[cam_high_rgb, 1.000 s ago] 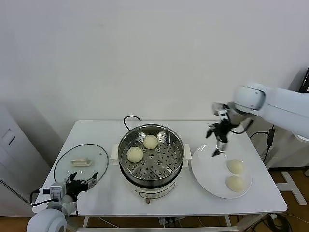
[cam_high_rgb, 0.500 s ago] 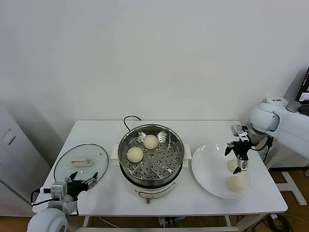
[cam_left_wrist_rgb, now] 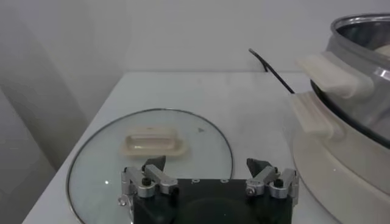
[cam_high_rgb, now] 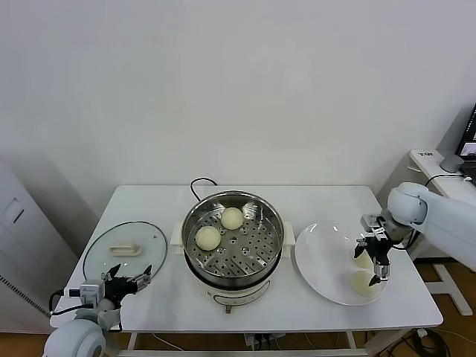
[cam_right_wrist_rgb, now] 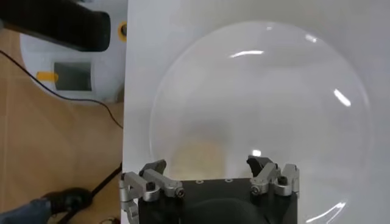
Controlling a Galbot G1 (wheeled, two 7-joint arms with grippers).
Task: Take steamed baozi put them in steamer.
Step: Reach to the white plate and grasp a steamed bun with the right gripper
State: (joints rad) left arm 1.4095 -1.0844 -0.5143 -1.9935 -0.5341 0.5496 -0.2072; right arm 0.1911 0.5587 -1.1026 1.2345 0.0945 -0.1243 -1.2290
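The steel steamer (cam_high_rgb: pixel 232 256) stands mid-table with two steamed baozi on its perforated tray, one (cam_high_rgb: pixel 232 218) farther back and one (cam_high_rgb: pixel 207 237) nearer the left. Two more lie on the white plate (cam_high_rgb: pixel 323 260): one (cam_high_rgb: pixel 364 282) in front, one (cam_high_rgb: pixel 360 259) half hidden by my right gripper (cam_high_rgb: pixel 374 260). That gripper hangs open just above the plate, and a pale baozi (cam_right_wrist_rgb: pixel 198 149) shows between its spread fingers (cam_right_wrist_rgb: pixel 155 169). My left gripper (cam_high_rgb: pixel 128 281) waits open at the table's front left corner.
The glass lid (cam_high_rgb: pixel 125 249) with its cream handle (cam_left_wrist_rgb: pixel 153 141) lies flat left of the steamer, just ahead of the left gripper (cam_left_wrist_rgb: pixel 206 165). A black cord (cam_high_rgb: pixel 199 183) runs behind the steamer. The plate reaches close to the table's right front edge.
My right arm has swung right from above the plate's back rim and come down over the two baozi on the plate. The left arm has not moved.
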